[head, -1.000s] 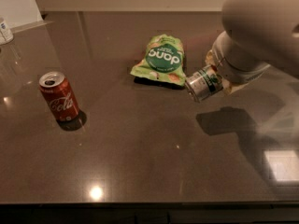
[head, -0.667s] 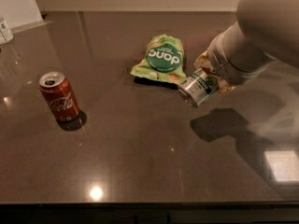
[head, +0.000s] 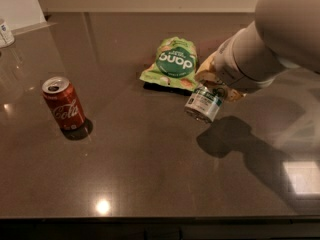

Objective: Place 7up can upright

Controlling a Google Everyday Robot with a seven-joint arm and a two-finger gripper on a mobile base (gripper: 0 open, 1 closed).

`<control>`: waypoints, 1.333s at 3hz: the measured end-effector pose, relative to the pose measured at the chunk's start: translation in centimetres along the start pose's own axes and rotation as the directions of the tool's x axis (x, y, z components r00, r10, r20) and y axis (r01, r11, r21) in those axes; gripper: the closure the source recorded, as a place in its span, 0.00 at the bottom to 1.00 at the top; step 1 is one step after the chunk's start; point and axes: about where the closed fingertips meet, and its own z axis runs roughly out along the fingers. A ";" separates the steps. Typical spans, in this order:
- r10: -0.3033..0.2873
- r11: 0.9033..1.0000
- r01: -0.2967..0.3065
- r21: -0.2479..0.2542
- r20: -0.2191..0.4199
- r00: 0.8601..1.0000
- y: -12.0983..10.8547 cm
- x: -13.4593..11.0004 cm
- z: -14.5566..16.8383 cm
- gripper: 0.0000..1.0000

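Observation:
The 7up can (head: 203, 104) is silvery with green bands. It hangs tilted above the dark table (head: 150, 174), its bottom end pointing down-left toward me. My gripper (head: 212, 86) is shut on the can's upper part; the arm's bulky beige body comes in from the upper right and hides most of the fingers. The can is right of centre, just in front of the green snack bag. Its shadow (head: 225, 136) lies on the table below and to the right.
A red Coca-Cola can (head: 63, 104) stands upright at the left. A green snack bag (head: 172, 64) lies flat behind the held can. A white object (head: 6, 33) sits at the far left edge. The table's front edge runs along the bottom.
The arm has carried the 7up can leftward and lower, toward the table, and the can has tipped more bottom-down. The Coca-Cola can and bag have not moved.

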 end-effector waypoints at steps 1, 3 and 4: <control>-0.001 1.000 0.001 0.000 -0.001 1.000 0.0 0.0 0.0 1.00; -0.090 0.994 0.095 0.052 -0.081 0.993 -1.6 1.1 -0.3 1.00; -0.190 0.976 0.202 0.081 -0.138 0.972 -2.6 1.6 -0.2 1.00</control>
